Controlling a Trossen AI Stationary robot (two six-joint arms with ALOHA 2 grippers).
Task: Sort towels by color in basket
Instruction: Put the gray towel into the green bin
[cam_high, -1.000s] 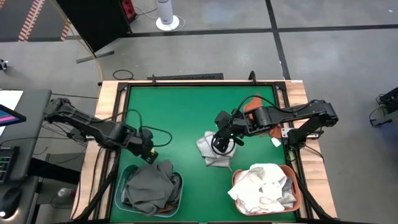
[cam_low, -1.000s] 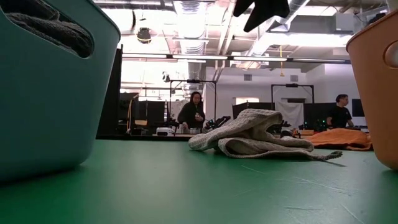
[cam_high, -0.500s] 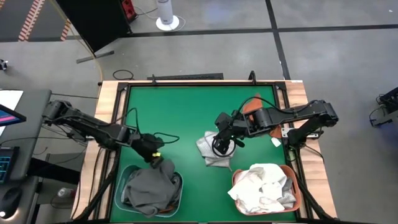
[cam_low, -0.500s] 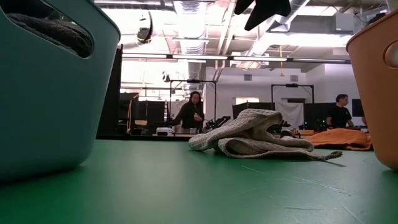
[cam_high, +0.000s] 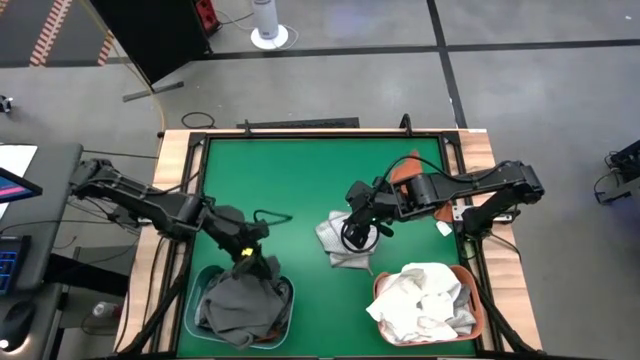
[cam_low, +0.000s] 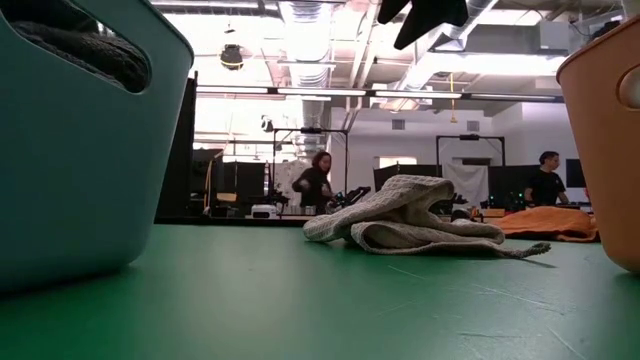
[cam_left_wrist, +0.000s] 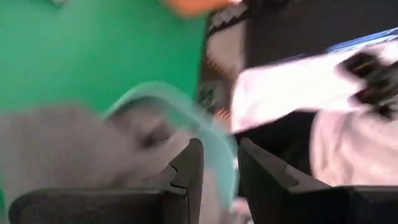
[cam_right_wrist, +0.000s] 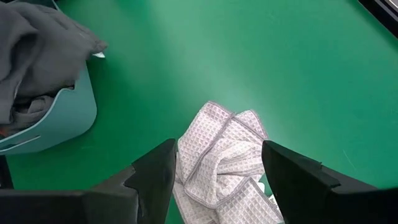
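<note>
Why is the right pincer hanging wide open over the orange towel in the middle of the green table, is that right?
Not quite. The right pincer does hang open above a towel, but that towel is the light grey towel, not an orange one. The right wrist view shows it between the open fingers. The orange towel lies at the table's far right edge in the high view.

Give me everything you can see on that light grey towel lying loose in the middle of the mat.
The light grey towel is a soft waffle-weave cloth with a darker stitched hem, crumpled into loose overlapping folds. It lies flat on the green mat, between the teal basket and the orange basket, touching neither. In the low view it humps up in the middle with one corner trailing. The right gripper hangs directly above it, fingers open on either side, not yet touching it.
</note>
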